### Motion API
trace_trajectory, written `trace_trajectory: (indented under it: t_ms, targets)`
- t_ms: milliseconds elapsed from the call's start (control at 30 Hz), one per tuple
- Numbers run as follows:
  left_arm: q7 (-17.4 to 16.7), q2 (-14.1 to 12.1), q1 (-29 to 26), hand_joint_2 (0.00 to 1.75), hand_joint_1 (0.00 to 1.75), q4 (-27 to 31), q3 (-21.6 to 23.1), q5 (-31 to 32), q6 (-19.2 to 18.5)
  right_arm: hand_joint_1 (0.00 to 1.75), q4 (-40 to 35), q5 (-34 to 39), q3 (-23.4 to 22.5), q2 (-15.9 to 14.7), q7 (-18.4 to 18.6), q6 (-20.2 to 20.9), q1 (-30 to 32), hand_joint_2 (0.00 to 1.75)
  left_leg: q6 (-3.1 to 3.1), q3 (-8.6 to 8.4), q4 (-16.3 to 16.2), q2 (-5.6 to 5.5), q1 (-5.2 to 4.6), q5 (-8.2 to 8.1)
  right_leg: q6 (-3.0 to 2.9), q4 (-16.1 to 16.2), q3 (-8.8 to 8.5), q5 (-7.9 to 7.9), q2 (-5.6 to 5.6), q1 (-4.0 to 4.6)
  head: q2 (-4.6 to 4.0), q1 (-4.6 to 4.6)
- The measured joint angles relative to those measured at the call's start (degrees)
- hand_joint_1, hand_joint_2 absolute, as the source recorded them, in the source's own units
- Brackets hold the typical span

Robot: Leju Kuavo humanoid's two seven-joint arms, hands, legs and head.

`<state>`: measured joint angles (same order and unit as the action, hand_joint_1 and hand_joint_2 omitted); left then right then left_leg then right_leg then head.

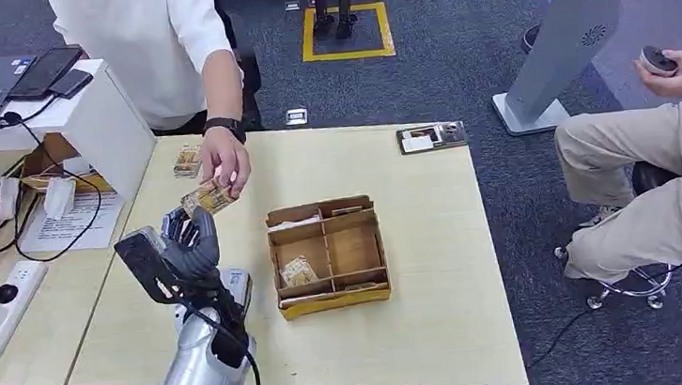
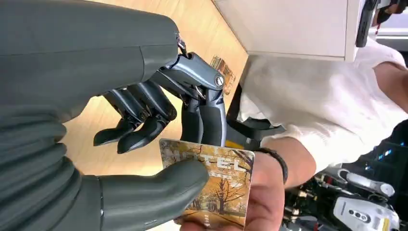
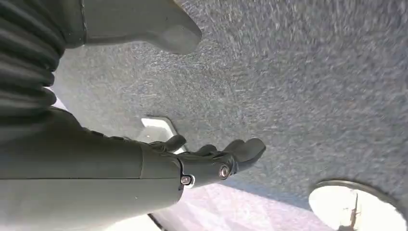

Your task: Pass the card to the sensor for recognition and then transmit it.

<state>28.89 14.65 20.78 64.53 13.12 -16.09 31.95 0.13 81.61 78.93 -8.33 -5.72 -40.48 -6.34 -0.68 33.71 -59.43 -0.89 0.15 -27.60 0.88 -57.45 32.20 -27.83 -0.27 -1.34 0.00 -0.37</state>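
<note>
Our left hand (image 2: 144, 159) pinches the hotel key card (image 2: 221, 185), which the person's hand (image 1: 224, 162) also holds. Right hand (image 3: 211, 161) hangs, fingers apart. We judge this the handover; next, let go.

The thin rectangular card printed with golden autumn trees and pale lettering (image 2: 219, 185) is held up above the light wooden surface (image 1: 439, 268), to the upper left of the open wooden compartment box (image 1: 328, 255). The robot's left hand (image 1: 193, 240) pinches it between thumb and fingers while a person's hand (image 1: 224, 161) grips its far end. A similar card (image 1: 299, 271) lies flat in the box's lower left compartment.
</note>
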Motion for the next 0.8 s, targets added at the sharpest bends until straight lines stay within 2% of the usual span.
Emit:
trace_trajectory:
  t_ms: [400,600,800]
  targets:
    - [0.74,-0.53,2.89,1.75,1.75,-3.32,-0.98,1.00,1.57,0.00,0.35,1.53,-3.52,-2.56,-3.24,0.00,1.82,1.75,-0.01,-0.01,-0.01,0.02,0.00,0.00,0.01,0.01,0.03,0.01,0.03,0.00,0.00,0.00]
    - [-1.00,-1.38,5.86,1.75,1.75,-5.66,-1.66,3.21,4.55,0.00,0.35,1.16,-3.83,-2.93,-3.91,0.00,1.75,1.75,0.00,0.00,0.00,0.02,0.01,0.00,0.01,0.00,0.03,0.01,0.03,0.01,0.00,-0.02]
    - [-1.46,-2.28,7.72,1.75,1.75,-7.89,-1.88,3.61,5.07,0.00,0.35,0.85,-3.83,-2.93,-3.91,0.00,1.73,1.75,0.00,0.00,-0.01,0.04,0.00,0.00,0.00,0.00,0.03,0.01,0.06,0.00,0.00,-0.02]
